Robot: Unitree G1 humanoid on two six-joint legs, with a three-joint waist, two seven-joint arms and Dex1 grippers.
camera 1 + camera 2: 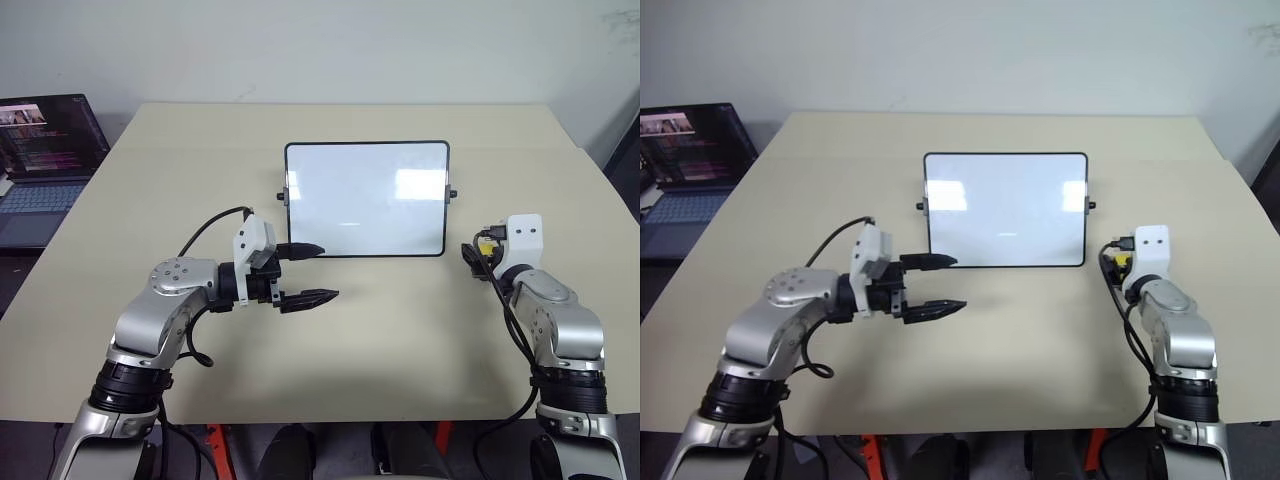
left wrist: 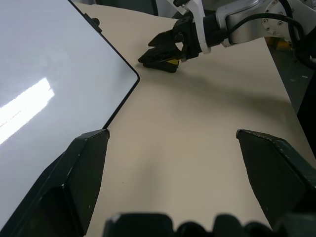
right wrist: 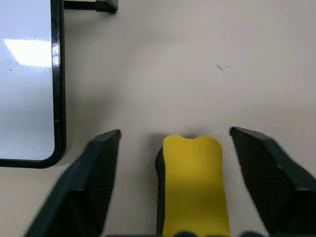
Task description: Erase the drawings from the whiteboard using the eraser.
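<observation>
Standing near the middle of the beige bench (image 1: 120,200), the whiteboard (image 1: 366,198) shows a glossy white face with only bright reflections on it; I can make out no marks beyond a few tiny specks near one edge. Its thin black frame has rounded corners and a small knob on each short side. The eraser (image 3: 193,183), a small yellow block with a dark underside, sits on the bench just off the board's right near corner, apart from the frame. The right end effector (image 3: 186,168) is released, its two black fingers spread wide on either side of the eraser with a clear gap on both sides, touching neither face. The left end effector (image 1: 311,272) hangs at the board's left near corner, pointing across toward the right arm, also released, with one finger (image 1: 300,249) over the frame's edge and the other over bare bench. A laptop (image 1: 45,160) stands open at the far left, off the bench.
</observation>
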